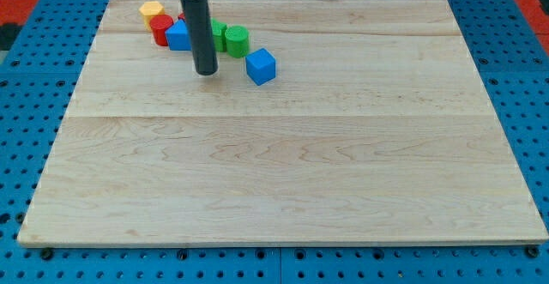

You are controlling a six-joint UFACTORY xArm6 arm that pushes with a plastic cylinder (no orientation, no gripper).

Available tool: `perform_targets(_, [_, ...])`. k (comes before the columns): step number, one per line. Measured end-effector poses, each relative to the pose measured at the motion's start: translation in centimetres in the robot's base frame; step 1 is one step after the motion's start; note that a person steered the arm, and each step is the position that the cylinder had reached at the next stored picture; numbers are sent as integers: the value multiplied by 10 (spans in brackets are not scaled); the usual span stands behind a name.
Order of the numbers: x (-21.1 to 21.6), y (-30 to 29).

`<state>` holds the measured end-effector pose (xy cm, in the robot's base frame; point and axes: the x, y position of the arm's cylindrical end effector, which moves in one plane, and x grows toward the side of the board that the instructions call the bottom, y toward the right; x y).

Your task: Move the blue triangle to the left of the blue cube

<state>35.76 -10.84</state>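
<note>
Wooden worktop [283, 181] sits on a blue pegboard [26, 78]. All blocks are clustered near the view's top left.

My tip [206, 73] is down on the worktop, rod standing upright, just to the view's right of and slightly below the blue triangle [178, 36]. The rod hides the triangle's right edge, so contact there can't be confirmed, probably touching or very near. No end effector on this arm, just the bare rod, so nothing to spread or press together.

The blue triangle lies in the cluster, touching the red block [160, 29] on its left; the red one looks cylinder-like, partly hidden. The yellow block [152, 10] sits just above the red one, toward the view's top, shape roughly hexagonal.

Right of the rod: a green block [220, 35] partly hidden behind it, shape unclear, and a green cylinder [237, 40] right beside that.

The blue cube [261, 66] stands apart from the cluster, to the view's right of my tip and a little below the green cylinder, not touching it. The blue triangle is already on the view's left of the blue cube, with the rod between them.
</note>
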Motion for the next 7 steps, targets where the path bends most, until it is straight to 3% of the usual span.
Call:
perform_targets(3, [-10,-3])
perform_targets(6, [-53,-106])
perform_targets(7, [-66,-96])
